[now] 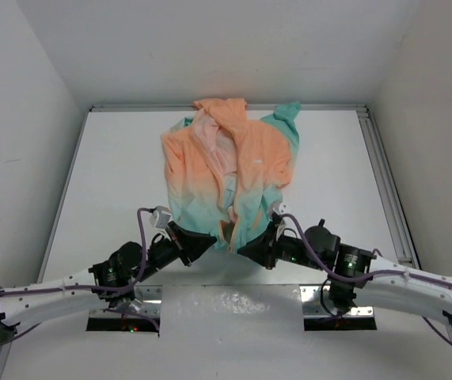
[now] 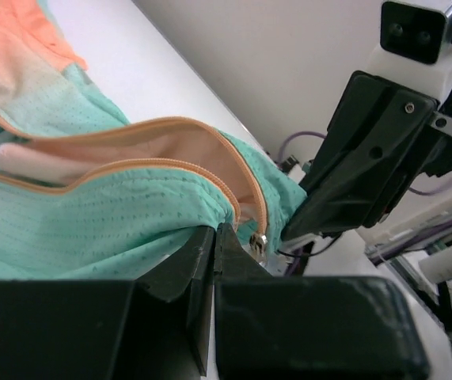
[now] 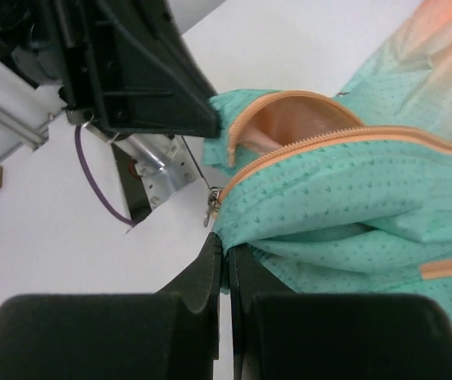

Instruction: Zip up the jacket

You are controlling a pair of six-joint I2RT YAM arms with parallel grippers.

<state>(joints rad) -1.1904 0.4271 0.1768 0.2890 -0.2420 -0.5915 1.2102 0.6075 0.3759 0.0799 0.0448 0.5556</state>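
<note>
The jacket [image 1: 233,162] lies open on the white table, peach-orange at the far end and mint-teal at the near hem, pink lining showing. My left gripper [image 1: 210,240] is shut on the teal hem of the left front panel [image 2: 131,229]. My right gripper [image 1: 245,247] is shut on the teal hem of the right panel [image 3: 328,198]. The two grippers face each other, tips close together at the hem. The metal zipper slider [image 3: 212,204] hangs at the bottom of the orange zipper tape just above my right fingertips; it also shows in the left wrist view [image 2: 256,244].
White walls enclose the table on the left, the far side and the right. A metal rail [image 1: 384,170] runs along the table's right edge. Purple cables [image 1: 140,237] loop from both arms.
</note>
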